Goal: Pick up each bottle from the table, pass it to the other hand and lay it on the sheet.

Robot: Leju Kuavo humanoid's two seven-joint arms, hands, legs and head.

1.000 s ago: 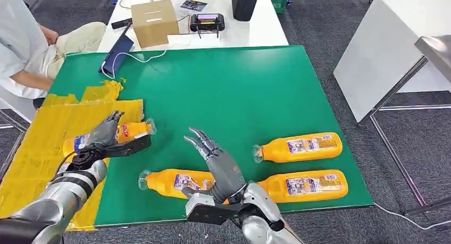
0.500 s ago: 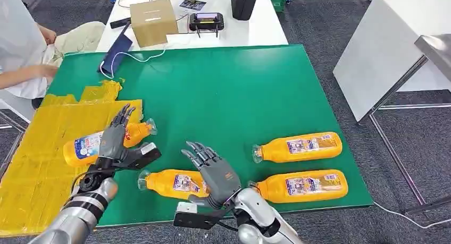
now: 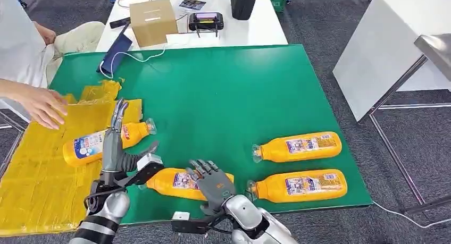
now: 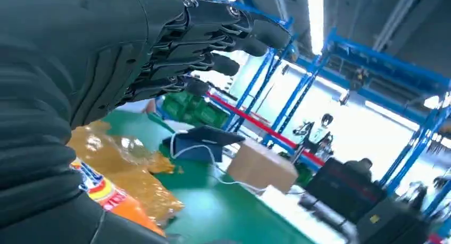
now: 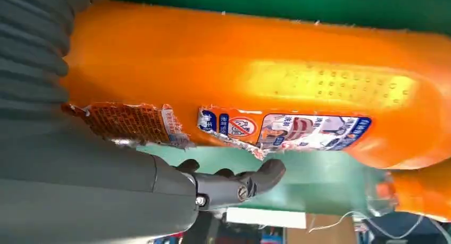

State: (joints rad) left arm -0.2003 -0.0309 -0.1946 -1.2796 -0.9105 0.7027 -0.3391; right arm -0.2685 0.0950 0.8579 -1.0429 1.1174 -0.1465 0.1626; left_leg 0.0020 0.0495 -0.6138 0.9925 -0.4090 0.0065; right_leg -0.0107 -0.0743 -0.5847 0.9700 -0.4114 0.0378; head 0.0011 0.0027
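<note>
Green felt-like table cover [image 3: 223, 90] w/ crinkled yellow plastic sheet [image 3: 37, 164] at its left side. Four orange plastic bottles w/ clear caps: one on sheet [image 3: 93, 144], label blue/white + red/orange; one nearest robot [image 3: 173, 183], torn label w/ blue, white, red bits and an orange printed patch (right wrist view); two at right [image 3: 298, 146] [image 3: 300, 185], labels white/blue + yellow-orange. Left hand [image 3: 113, 148] dark grey, silver forearm; right hand [image 3: 213, 183] dark grey, silver wrist. Brown cardboard box [image 3: 153, 20] on white table [image 3: 255, 28], black device w/ pinkish screen [image 3: 206, 20], navy pouch [image 3: 117, 52] w/ white cable. Floor dark grey carpet [image 3: 319, 26]. Person's sleeve [image 3: 16, 42] white.
</note>
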